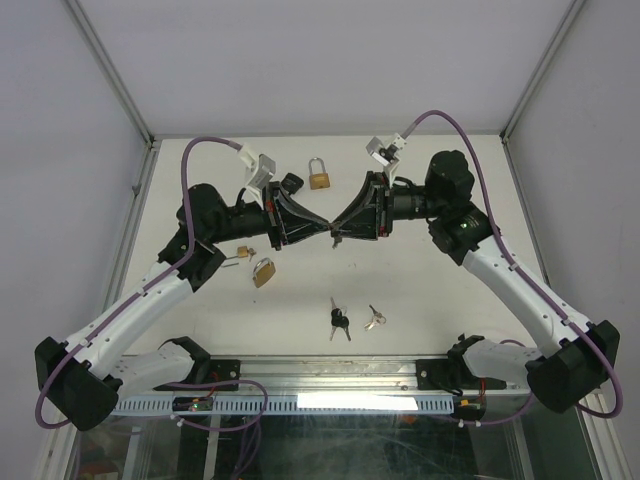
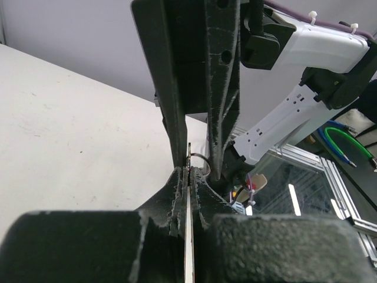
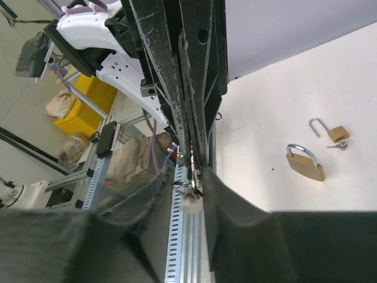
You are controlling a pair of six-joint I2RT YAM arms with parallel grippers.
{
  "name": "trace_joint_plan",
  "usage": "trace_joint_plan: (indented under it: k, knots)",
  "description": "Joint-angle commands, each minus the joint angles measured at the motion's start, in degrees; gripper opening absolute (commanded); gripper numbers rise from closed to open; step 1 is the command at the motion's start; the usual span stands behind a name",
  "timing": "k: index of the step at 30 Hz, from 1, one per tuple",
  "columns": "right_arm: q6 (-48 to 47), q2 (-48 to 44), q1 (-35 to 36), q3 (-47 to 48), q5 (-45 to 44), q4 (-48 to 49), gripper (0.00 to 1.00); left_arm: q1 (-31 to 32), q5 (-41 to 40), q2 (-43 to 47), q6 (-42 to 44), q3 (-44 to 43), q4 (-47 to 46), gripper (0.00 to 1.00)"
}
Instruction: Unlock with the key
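Left hand [image 1: 323, 227] clamps the key [image 2: 188, 236], right hand [image 1: 339, 225] flanking its far end.

I see bright, even overhead light; pale desk [image 1: 420, 290] near washed out, shadows soft. Glare patch on front rail [image 1: 355, 401]. Wrist views: own fingers [image 2: 88, 247] blurred close up, background sharper.

White links [image 1: 150, 295], black joints [image 1: 205, 208], purple cables [image 1: 205, 141]; the left gripper [image 1: 324, 227] and right gripper [image 1: 340, 227] are black wedges.
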State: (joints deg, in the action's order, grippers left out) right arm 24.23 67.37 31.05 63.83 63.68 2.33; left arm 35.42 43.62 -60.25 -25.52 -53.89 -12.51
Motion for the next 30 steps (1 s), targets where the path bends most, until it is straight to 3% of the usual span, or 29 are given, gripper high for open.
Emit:
trace_joint_plan:
  k: [1,5,11,14,15,17,18,20,22,26,30]
  knots:
    - [0.4,-0.2,0.5,0.7,-1.3,2.9,0.19,0.1,-0.1,1.4,-0.8,-0.2,-3.4,0.00]
    - [0.0,-0.4,0.5,1.2,-1.8,2.7,0.00,0.1,-0.6,1.8,-1.0,0.2,-3.3,0.00]
    - [-1.5,-0.6,0.4,2.5,-1.4,0.0,0.00,0.0,-0.8,2.3,-2.1,1.1,-3.5,0.00]
    - [-5.9,-0.1,0.4,5.4,-1.5,-8.1,0.00,-0.2,-1.1,2.5,-3.2,2.2,-4.0,0.00]
    - [-7.9,0.0,0.4,7.1,-2.1,-11.9,0.00,-0.5,-1.2,2.5,-3.5,2.6,-4.3,0.11]
    - [-12.6,0.2,0.4,9.1,-3.6,-18.7,0.00,-1.6,-1.2,2.9,-3.6,3.2,-4.2,0.79]
    - [-14.6,0.1,0.4,9.9,-4.4,-21.7,0.00,-2.4,-0.7,3.2,-3.2,3.4,-3.8,0.90]
    - [-17.7,-0.4,0.3,10.5,-5.8,-25.5,0.00,-4.5,1.1,4.0,-0.8,3.7,-2.5,0.98]
    - [-19.3,-1.0,0.2,10.6,-7.3,-27.9,0.00,-6.2,0.5,4.9,7.8,3.2,3.9,0.99]
    - [-22.4,-1.2,0.2,10.7,-11.8,-32.4,0.00,-7.1,-14.7,4.4,34.3,1.2,25.6,0.99]
    - [-23.5,-1.5,0.2,9.7,-13.4,-33.2,0.00,-7.0,-28.6,-0.9,50.4,-2.1,42.1,0.99]
